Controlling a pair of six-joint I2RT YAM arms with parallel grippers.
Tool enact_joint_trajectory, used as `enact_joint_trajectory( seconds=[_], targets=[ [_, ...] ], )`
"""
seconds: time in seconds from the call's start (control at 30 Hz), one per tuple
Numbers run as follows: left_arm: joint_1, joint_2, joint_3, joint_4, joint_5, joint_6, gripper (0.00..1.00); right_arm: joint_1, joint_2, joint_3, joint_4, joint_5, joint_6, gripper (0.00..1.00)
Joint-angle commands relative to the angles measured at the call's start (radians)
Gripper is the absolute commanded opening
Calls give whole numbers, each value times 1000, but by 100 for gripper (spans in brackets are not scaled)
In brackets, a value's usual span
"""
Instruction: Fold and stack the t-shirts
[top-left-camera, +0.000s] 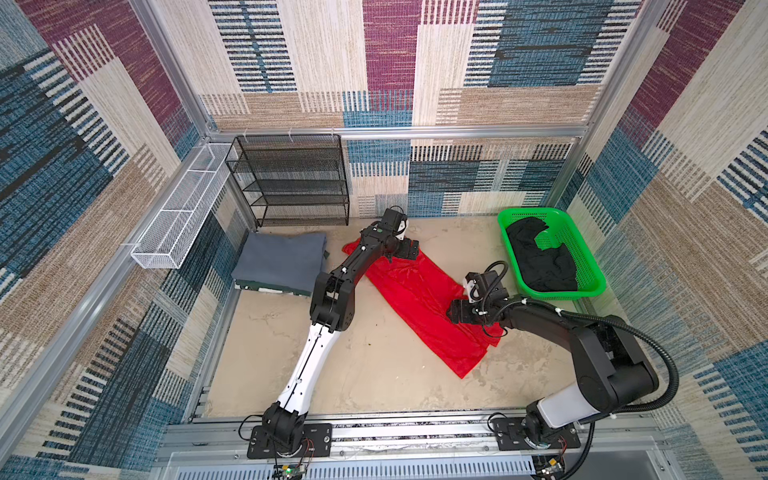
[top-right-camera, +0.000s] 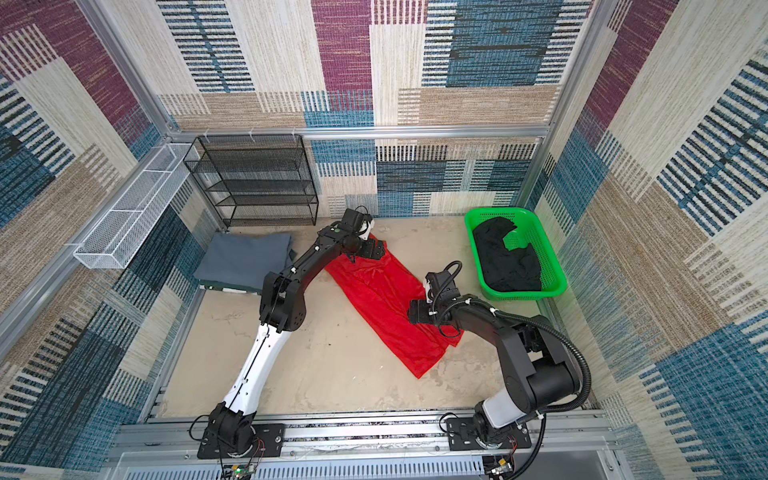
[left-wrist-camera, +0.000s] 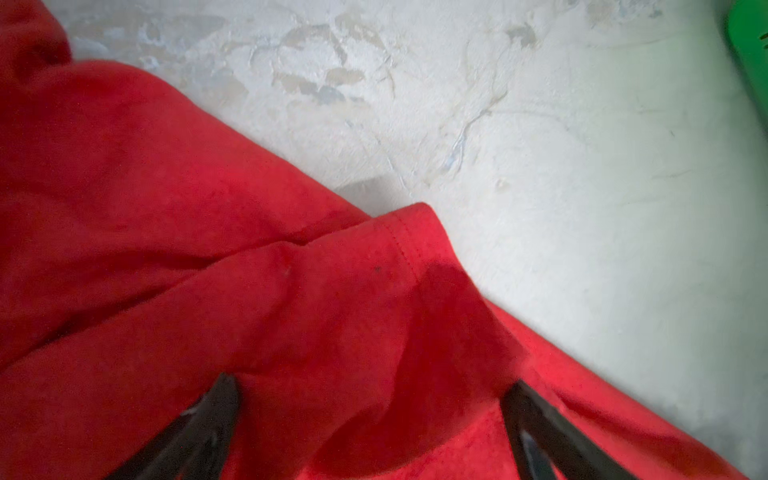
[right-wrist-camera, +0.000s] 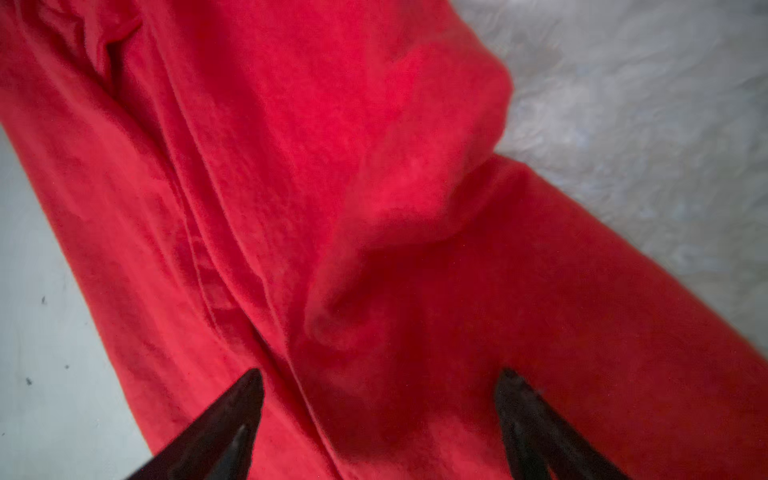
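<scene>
The red t-shirt (top-left-camera: 419, 299) (top-right-camera: 386, 303) lies as a long narrow strip running diagonally across the table. My left gripper (top-left-camera: 411, 251) (left-wrist-camera: 372, 384) hovers over its far end, open, both fingers spread above a hemmed sleeve fold. My right gripper (top-left-camera: 454, 311) (right-wrist-camera: 380, 372) is over the strip's near part, open, with rumpled red cloth between its fingers. The grey t-shirt (top-left-camera: 278, 266) (top-right-camera: 245, 262) rests folded at the far left. The black t-shirt (top-left-camera: 540, 262) (top-right-camera: 507, 262) is bunched in the basket.
The green plastic basket (top-left-camera: 557, 296) (top-right-camera: 523, 296) stands at the far right; its corner (left-wrist-camera: 748, 50) shows in the left wrist view. A black wire shelf (top-left-camera: 291, 183) stands against the back wall. A white wire tray (top-left-camera: 183, 216) hangs on the left wall.
</scene>
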Motion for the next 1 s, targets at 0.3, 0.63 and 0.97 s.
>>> enact_joint_trajectory(
  seconds=[0.3, 0.63, 0.97],
  targets=[
    [8, 48, 62, 99, 91, -50, 98, 108, -120, -96, -119, -181, 141, 87],
    [-4, 59, 64, 192, 227, -110, 98, 232, -74, -91, -60, -219, 217, 86],
    [-32, 73, 108, 173, 321, -103, 98, 248, -128, -125, 42, -187, 333, 88]
  ],
)
